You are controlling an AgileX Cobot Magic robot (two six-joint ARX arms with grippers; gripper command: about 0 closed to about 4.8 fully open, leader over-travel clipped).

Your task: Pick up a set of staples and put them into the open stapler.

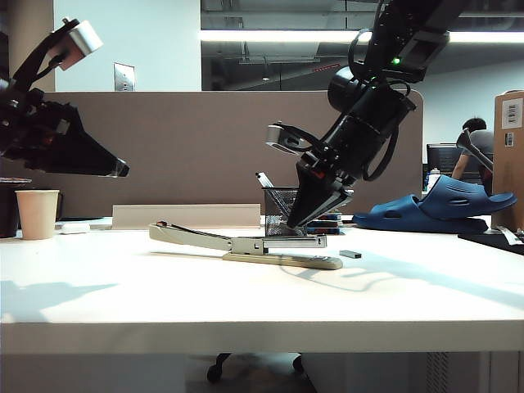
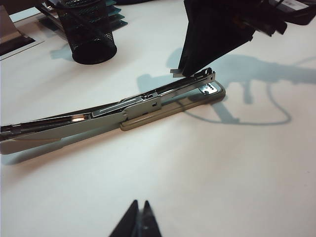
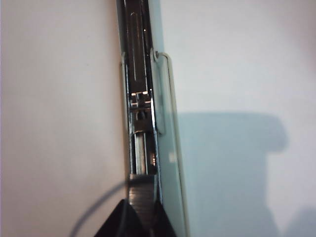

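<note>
Black mesh pen cup (image 1: 281,210), paper cup (image 1: 38,214), blue clog (image 1: 442,205), possibly a seated person (image 1: 475,147)

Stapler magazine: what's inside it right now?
The stapler channel looks mostly bare; the right tool holds the set of staples over its front end, covering what's beneath.

A: Ceiling strip lights (image 1: 327,36) are glaring from behind, leaving both arms showing as dark silhouettes.
B: Soft shadows are falling on the table (image 1: 123,286); the right wrist view is looking blurry.

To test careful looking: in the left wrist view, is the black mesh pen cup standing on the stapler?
No: the mesh pen cup stands on the table, apart from the stapler.
</note>
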